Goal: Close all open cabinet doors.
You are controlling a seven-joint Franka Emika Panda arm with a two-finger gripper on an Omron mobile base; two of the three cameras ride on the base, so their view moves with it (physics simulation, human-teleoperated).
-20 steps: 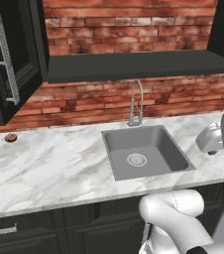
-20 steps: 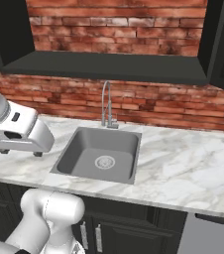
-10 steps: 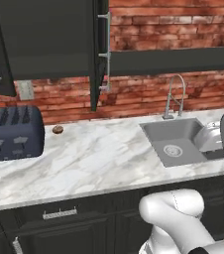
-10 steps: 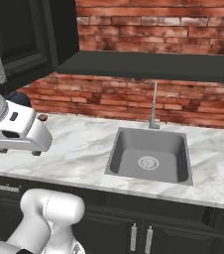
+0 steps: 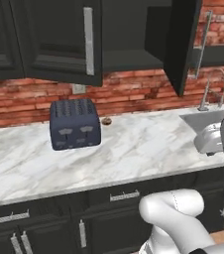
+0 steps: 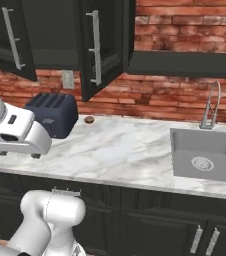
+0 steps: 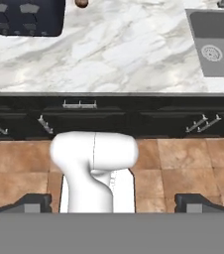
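Two matte-black cabinet doors stand open above the counter. The left door point(image 5: 54, 39) point(image 6: 10, 37) carries a long silver bar handle point(image 5: 87, 39). I see the right door point(image 5: 182, 44) point(image 6: 104, 45) nearly edge-on in the left base view, swung out toward me, and the dark cabinet inside point(image 5: 129, 30) shows between the two. My gripper point(image 7: 113, 203) is open, fingertips point(image 7: 32, 203) wide apart with nothing between them. It points down at the floor and base drawers. The white hand point(image 6: 15, 136) point(image 5: 209, 140) hovers at the counter's front edge, well below the doors.
A dark toaster point(image 5: 75, 130) point(image 6: 52, 114) sits on the marble counter point(image 5: 134, 149) under the left door, with a small brown object point(image 5: 106, 120) beside it. The sink point(image 6: 205, 152) and faucet point(image 6: 210, 105) lie to the right. Base drawers point(image 7: 79, 116) line the counter front.
The whole picture has slid right as the base drove left: the sink went to the right edge, while the toaster and open doors came into full view. The arm's pose looks unchanged.
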